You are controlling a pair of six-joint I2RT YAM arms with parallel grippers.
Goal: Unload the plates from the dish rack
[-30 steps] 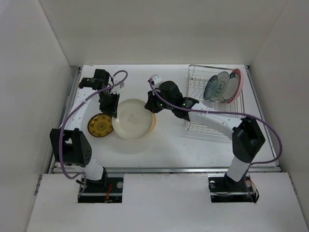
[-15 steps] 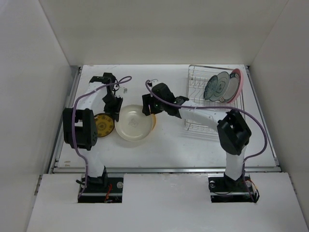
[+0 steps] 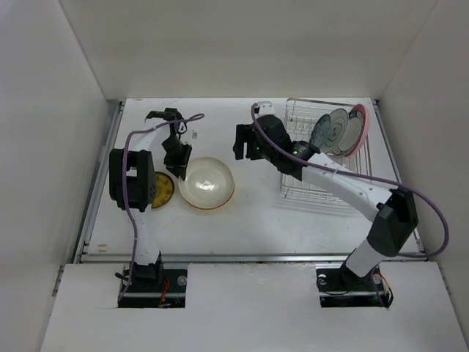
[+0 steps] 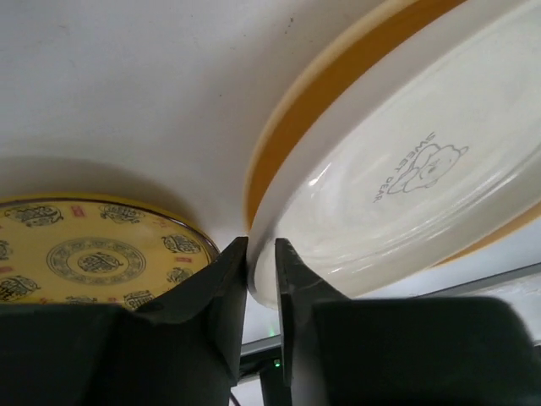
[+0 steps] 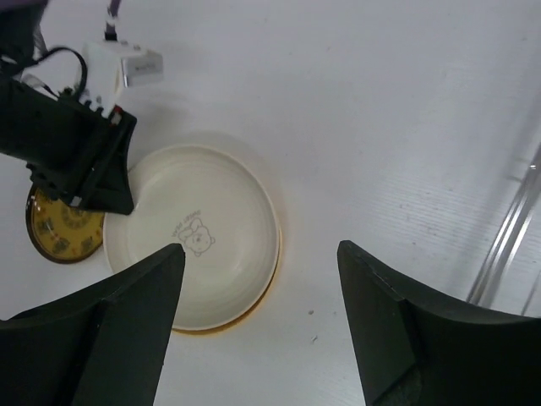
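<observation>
Cream plate [image 4: 406,169] is likely handling stiff, slick, chippable; L gripper [image 4: 262,249] is pinching its rim, best hold pt. R gripper [image 5: 260,251] is hovering off to the right, jaws wide, empty.

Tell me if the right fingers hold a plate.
No, the right fingers stand wide apart up off to the right of the cream plate, gripping nothing.

Glossy glazed cream plate [image 4: 406,169], shiny metal-wire dish rack [image 3: 297,116], matt white table [image 3: 293,227].

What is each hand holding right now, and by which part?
The left hand pinches the cream plate by its rim; the right hand is open and holds nothing.
</observation>
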